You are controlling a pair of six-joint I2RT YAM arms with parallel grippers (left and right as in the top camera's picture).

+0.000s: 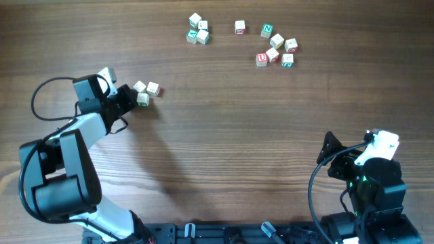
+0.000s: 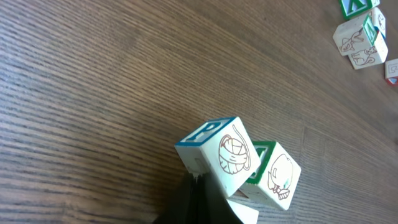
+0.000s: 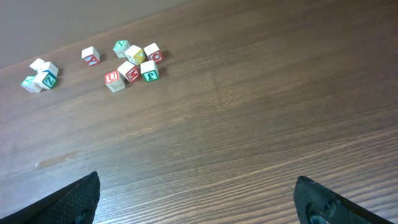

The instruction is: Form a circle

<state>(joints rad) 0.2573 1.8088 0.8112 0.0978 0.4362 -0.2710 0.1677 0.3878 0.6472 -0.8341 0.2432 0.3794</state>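
Observation:
The circle [image 1: 145, 91] is a tight clump of three pale letter cubes at the left of the table. In the left wrist view a blue-printed cube [image 2: 217, 152] sits in front, a green-printed cube [image 2: 275, 174] touches its right side, and a third cube [image 2: 247, 213] is mostly hidden below them. My left gripper [image 1: 127, 100] is shut with nothing between its fingers [image 2: 194, 200]; its tip rests against the blue-printed cube. My right gripper [image 3: 199, 202] hangs open over bare wood at the near right, far from the clump, and holds nothing.
More letter cubes lie along the far edge: a small group [image 1: 198, 31], a single cube [image 1: 239, 26] and a looser group of several [image 1: 278, 47]. The right wrist view shows those cubes [image 3: 132, 62] far ahead. The left arm's cable [image 1: 47, 88] loops at the left.

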